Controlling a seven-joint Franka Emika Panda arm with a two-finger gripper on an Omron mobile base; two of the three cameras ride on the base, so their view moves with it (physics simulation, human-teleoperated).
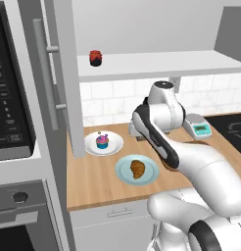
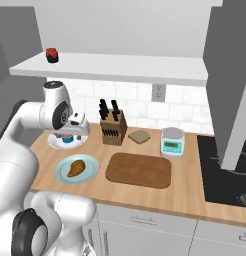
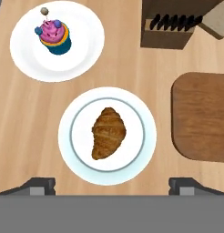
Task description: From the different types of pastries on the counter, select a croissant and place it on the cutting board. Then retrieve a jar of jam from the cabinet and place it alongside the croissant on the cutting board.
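The golden-brown croissant [image 3: 108, 133] lies on a round light blue plate [image 3: 68, 136] on the wooden counter [image 1: 93, 181]. My gripper [image 3: 111, 185] hovers high above that plate, open wide, with nothing between its fingers. The same croissant [image 1: 137, 168] [image 2: 76, 168] sits left of the dark brown cutting board [image 2: 138, 170] [image 3: 200, 116], which is bare. A cupcake [image 3: 53, 36] [image 1: 102, 141] with blue wrapper and pink frosting stands on a white plate [image 1: 115, 144] behind it. The jar of jam [image 1: 96, 58] [image 2: 52, 55] stands on the cabinet's white shelf [image 1: 156, 63], whose door [image 1: 61, 73] is open.
A knife block [image 2: 113, 127] [image 3: 170, 25] stands behind the board, with a small scale [image 2: 172, 141] [image 1: 200, 126] to its right. A black cooktop [image 2: 225, 170] lies at the far right under another open cabinet door [image 2: 232, 85]. A microwave [image 1: 10, 98] fills the left wall.
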